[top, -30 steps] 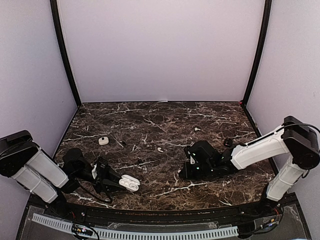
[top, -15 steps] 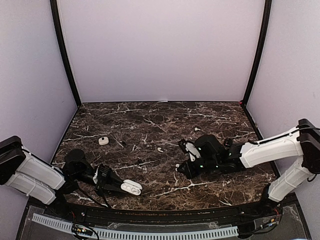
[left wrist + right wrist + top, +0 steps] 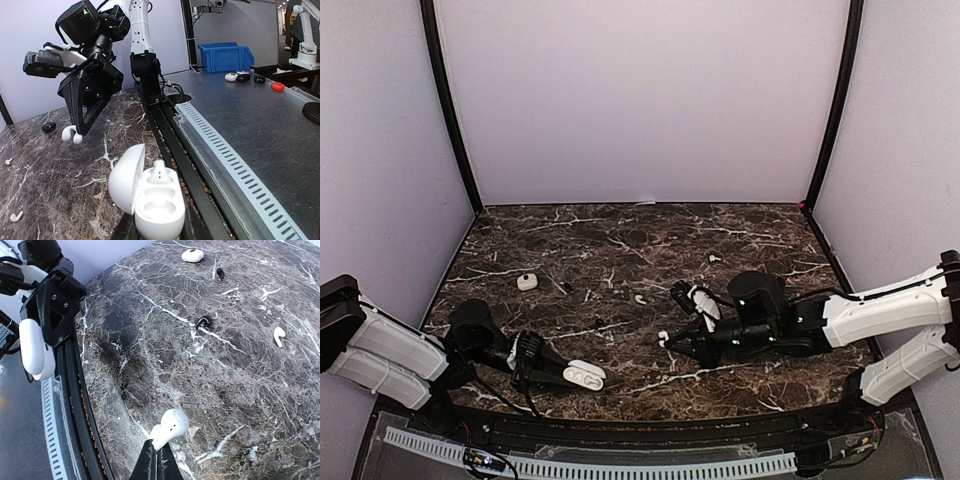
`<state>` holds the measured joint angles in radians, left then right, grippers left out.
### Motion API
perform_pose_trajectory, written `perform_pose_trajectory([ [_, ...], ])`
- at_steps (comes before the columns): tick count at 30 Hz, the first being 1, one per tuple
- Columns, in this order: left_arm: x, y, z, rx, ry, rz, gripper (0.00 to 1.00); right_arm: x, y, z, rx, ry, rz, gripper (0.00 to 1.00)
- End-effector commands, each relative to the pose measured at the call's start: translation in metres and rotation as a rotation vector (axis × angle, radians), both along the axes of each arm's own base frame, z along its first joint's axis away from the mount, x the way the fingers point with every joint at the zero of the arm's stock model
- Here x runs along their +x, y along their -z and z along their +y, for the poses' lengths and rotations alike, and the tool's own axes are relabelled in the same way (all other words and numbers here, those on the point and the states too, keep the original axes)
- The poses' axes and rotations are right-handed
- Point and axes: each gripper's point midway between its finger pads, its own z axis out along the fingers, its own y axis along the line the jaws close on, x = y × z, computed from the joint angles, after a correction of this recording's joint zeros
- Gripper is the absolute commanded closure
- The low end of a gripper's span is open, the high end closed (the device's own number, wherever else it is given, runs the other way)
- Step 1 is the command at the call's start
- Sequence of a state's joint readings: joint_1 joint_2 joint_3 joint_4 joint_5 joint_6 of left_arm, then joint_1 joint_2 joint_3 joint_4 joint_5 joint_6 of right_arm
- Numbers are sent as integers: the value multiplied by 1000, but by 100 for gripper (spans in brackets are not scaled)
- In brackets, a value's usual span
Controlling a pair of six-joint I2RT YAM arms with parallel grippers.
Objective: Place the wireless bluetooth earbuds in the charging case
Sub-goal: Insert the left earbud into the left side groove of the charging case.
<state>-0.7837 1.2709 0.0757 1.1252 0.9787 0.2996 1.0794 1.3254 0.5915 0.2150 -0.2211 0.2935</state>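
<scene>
My left gripper [image 3: 563, 373] is shut on the open white charging case [image 3: 583, 375], near the table's front edge. In the left wrist view the case [image 3: 159, 210] has its lid [image 3: 125, 176] swung left. One white earbud [image 3: 160, 172] sits in its far socket and the near socket is empty. My right gripper [image 3: 672, 343] is shut on the stem of a white earbud [image 3: 171, 426] and holds it well above the marble, to the right of the case. That earbud also shows in the top view [image 3: 663, 337] and in the left wrist view [image 3: 70, 134].
Loose white earbuds lie at mid-table [image 3: 640, 299] and further back [image 3: 714, 258]. A second small white case [image 3: 527, 282] sits at the left. Small black earbuds [image 3: 203, 321] [image 3: 219, 274] and a black piece [image 3: 776, 284] lie on the marble. A black rail [image 3: 175, 150] runs along the front edge.
My right gripper has risen well above the table, carrying the white earbud. My left gripper has shifted the open case slightly right and nearer the front edge.
</scene>
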Motion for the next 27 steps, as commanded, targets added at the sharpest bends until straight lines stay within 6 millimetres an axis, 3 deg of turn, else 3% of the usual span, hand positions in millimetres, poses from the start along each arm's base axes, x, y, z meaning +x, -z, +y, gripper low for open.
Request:
perform_pose_trajectory([
  [1,1,-4,-2,-8,0,-12,100,-5,-14,5,43,-49,-50,100],
  [18,11,-5,-9,22,-35,69,100,-6,-26,2,37,-81,-119,100],
  [27,13,-9,-15,23,-7,119,100,-5,-46,-1,21,-194,-394,100],
])
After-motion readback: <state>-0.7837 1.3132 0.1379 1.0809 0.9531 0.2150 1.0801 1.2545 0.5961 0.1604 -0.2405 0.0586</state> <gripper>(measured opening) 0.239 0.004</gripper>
